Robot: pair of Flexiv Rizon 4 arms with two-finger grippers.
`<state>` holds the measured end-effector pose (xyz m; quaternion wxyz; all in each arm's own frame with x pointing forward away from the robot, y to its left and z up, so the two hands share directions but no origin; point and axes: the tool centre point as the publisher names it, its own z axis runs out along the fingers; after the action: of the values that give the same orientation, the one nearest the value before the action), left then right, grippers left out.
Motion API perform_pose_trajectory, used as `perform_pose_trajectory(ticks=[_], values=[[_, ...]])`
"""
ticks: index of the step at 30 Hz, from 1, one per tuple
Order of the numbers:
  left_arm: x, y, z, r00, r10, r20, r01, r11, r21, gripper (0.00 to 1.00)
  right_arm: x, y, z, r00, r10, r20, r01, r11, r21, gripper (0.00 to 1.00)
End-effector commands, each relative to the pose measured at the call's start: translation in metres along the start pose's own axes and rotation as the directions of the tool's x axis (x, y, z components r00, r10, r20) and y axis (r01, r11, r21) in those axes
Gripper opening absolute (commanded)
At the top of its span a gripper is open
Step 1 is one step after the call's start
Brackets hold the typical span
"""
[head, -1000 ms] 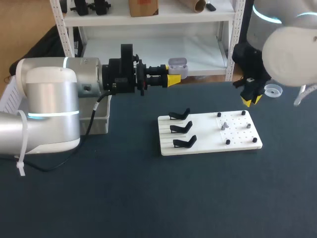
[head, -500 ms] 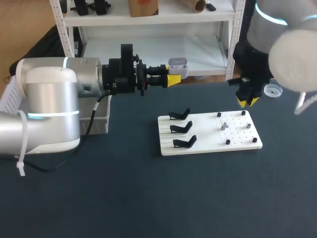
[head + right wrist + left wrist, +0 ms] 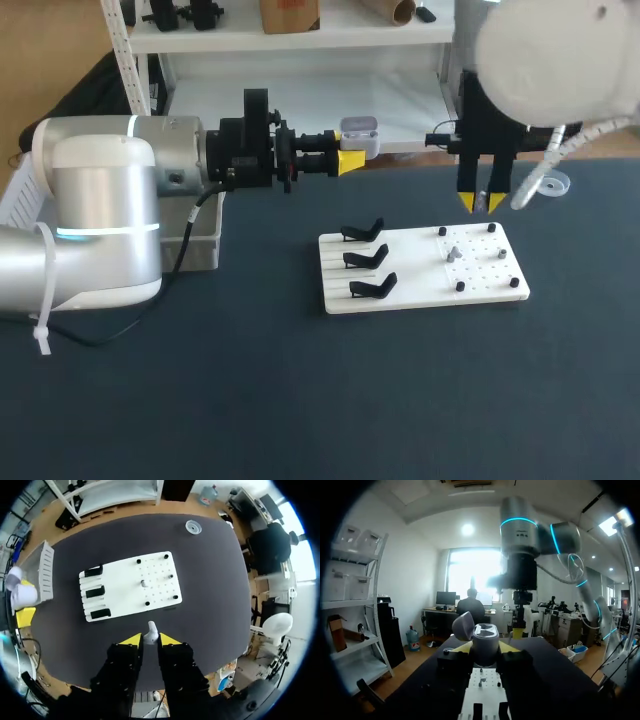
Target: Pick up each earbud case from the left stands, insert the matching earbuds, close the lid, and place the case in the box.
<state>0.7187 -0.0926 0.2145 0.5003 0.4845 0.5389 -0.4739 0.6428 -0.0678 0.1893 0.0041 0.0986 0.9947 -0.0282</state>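
My left gripper [image 3: 354,152] is shut on a pale grey earbud case [image 3: 360,131], held high above the table's back with its lid open. In the left wrist view the case [image 3: 485,639] sits between the yellow tips, lid [image 3: 463,625] tilted back. My right gripper [image 3: 481,202] hangs fingers down over the back right corner of the white board [image 3: 415,272]. It is shut on a small white earbud [image 3: 151,630], seen between its fingers [image 3: 150,640]. Another grey earbud [image 3: 452,253] stands on the board's pegged half.
Three black stands [image 3: 366,258] line the board's left half, all without cases. A light grey box [image 3: 203,243] sits at the table's left, partly behind my left arm. A small clear dish [image 3: 551,183] lies at the back right.
My right arm has shifted a little left and up near the board's back right corner, its fingers now pointing straight down. The left arm and case have stayed still.
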Motion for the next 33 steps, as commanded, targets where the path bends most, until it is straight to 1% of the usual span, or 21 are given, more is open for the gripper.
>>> perform_pose_trajectory(ticks=[1, 5, 6, 7, 8, 9, 10, 11, 12, 13, 16, 18, 24, 27, 30, 33], values=[[0.001, -0.001, 0.0, 1.0, 0.001, 0.003, -0.001, 1.0, -0.004, 0.0, -0.004, 0.006, -0.002, 0.999, 0.043, -0.018, -0.042, 0.999, 0.033, 0.0], [0.001, -0.001, 0.0, 1.0, 0.001, 0.003, -0.001, 1.0, -0.004, 0.0, -0.004, 0.006, -0.002, 0.999, 0.043, -0.018, -0.042, 0.999, 0.033, 0.0], [0.001, -0.001, 0.0, 1.0, 0.001, 0.003, -0.001, 1.0, -0.004, 0.0, -0.003, 0.012, -0.007, 0.996, 0.08, -0.03, -0.081, 0.996, -0.032, 0.0], [0.001, -0.001, 0.0, 1.0, 0.001, 0.003, -0.001, 1.0, -0.004, 0.0, -0.001, 0.018, -0.013, 0.995, 0.09, -0.047, -0.093, 0.994, -0.053, 0.0], [0.001, -0.001, 0.0, 1.0, 0.001, 0.003, -0.001, 1.0, -0.004, 0.0, -0.001, 0.022, -0.016, 0.989, 0.138, -0.055, -0.139, 0.99, -0.006, 0.0], [0.001, -0.001, 0.0, 1.0, 0.001, 0.003, -0.001, 1.0, -0.004, 0.0, 0.0, 0.027, -0.023, 0.988, 0.147, -0.044, -0.149, 0.988, -0.028, 0.0], [0.001, -0.001, 0.0, 1.0, 0.001, 0.003, -0.001, 1.0, -0.004, 0.0, 0.001, 0.031, -0.029, 0.979, 0.185, -0.087, -0.186, 0.983, 0.006, 0.0], [0.001, -0.001, 0.0, 1.0, 0.001, 0.003, -0.001, 1.0, -0.004, 0.0, 0.0, 0.035, -0.034, 0.973, 0.211, -0.09, -0.211, 0.977, 0.009, 0.0], [0.001, -0.001, 0.0, 1.0, 0.001, 0.003, -0.001, 1.0, -0.004, 0.0, -0.001, 0.037, -0.041, 0.966, 0.227, -0.127, -0.23, 0.973, -0.011, 0.0], [0.001, -0.001, 0.0, 1.0, 0.001, 0.003, -0.001, 1.0, -0.004, 0.0, -0.002, 0.04, -0.048, 0.956, 0.266, -0.125, -0.268, 0.963, 0.002, 0.0], [0.001, -0.001, 0.0, 1.0, 0.001, 0.003, -0.001, 1.0, -0.004, 0.0, -0.007, 0.049, -0.067, 0.95, 0.297, -0.094, -0.297, 0.955, 0.016, 0.0], [0.001, -0.001, 0.0, 1.0, 0.001, 0.003, -0.001, 1.0, -0.004, 0.0, -0.01, 0.056, -0.075, 0.948, 0.298, -0.107, -0.301, 0.954, -0.012, 0.0], [0.001, -0.001, 0.0, 1.0, 0.001, 0.003, -0.001, 1.0, -0.004, 0.0, -0.024, 0.082, -0.095, 0.954, 0.283, -0.102, -0.287, 0.957, -0.03, 0.0], [0.001, -0.001, 0.0, 1.0, 0.001, 0.003, -0.001, 1.0, -0.004, 0.0, -0.028, 0.092, -0.104, 0.961, 0.269, -0.069, -0.27, 0.963, -0.013, 0.0], [0.001, -0.001, 0.0, 1.0, 0.001, 0.003, -0.001, 1.0, -0.004, 0.0, -0.03, 0.1, -0.111, 0.966, 0.251, -0.064, -0.251, 0.968, 0.0, 0.0], [0.001, -0.001, 0.0, 1.0, 0.001, 0.003, -0.001, 1.0, -0.004, 0.0, -0.032, 0.104, -0.116, 0.962, 0.269, -0.054, -0.268, 0.963, 0.016, 0.0]])
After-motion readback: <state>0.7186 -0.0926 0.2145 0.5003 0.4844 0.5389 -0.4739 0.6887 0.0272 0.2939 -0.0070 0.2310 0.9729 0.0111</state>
